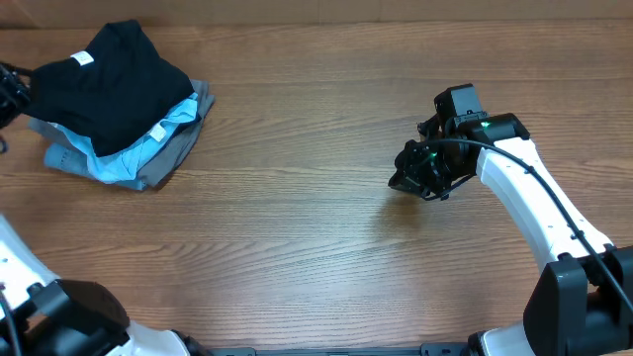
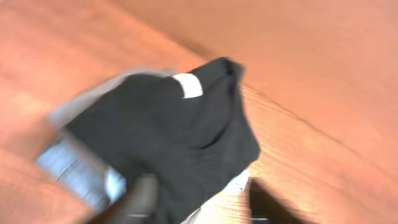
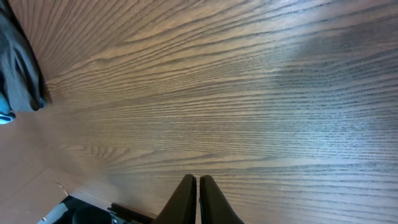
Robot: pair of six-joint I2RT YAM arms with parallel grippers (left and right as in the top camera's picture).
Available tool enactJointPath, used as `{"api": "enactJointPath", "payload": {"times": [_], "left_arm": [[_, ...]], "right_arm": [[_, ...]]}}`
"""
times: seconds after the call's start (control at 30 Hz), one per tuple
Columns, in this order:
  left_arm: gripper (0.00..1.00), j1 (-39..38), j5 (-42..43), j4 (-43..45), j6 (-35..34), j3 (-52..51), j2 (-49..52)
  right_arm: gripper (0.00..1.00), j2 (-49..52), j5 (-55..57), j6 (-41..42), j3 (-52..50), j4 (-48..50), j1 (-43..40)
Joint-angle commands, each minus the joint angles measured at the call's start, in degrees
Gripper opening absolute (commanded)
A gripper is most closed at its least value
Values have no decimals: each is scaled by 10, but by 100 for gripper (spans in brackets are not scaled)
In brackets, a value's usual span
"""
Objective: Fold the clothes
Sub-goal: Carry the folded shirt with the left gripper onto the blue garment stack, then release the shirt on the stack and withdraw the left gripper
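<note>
A pile of clothes lies at the table's far left. A black garment [image 1: 114, 79] with a small white label is on top, over a light blue one [image 1: 138, 148] and a grey one [image 1: 193, 119]. My left gripper [image 1: 8, 94] is at the left edge beside the pile. In the blurred left wrist view the black garment [image 2: 174, 130] fills the middle. The left gripper's fingers [image 2: 202, 208] are spread apart over its near edge, open. My right gripper [image 1: 407, 176] is shut and empty over bare wood at the right; its fingers [image 3: 198, 186] are pressed together.
The wooden table [image 1: 297, 227] spans the view. The grey edge of the pile [image 3: 18, 68] shows at the left of the right wrist view. The table's front edge and the arm bases run along the bottom.
</note>
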Motion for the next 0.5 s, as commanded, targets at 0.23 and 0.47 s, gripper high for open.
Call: {"api": "enactJointPath", "payload": {"times": [0.23,0.47], "left_arm": [[11,-103,-127,98,67,-27,192],[4,-93,-131,77,35,-27,279]], "right_arm": [[7,-4,1,1,5,-1,0],[7,-4,0,-4,5,-42,0]]}}
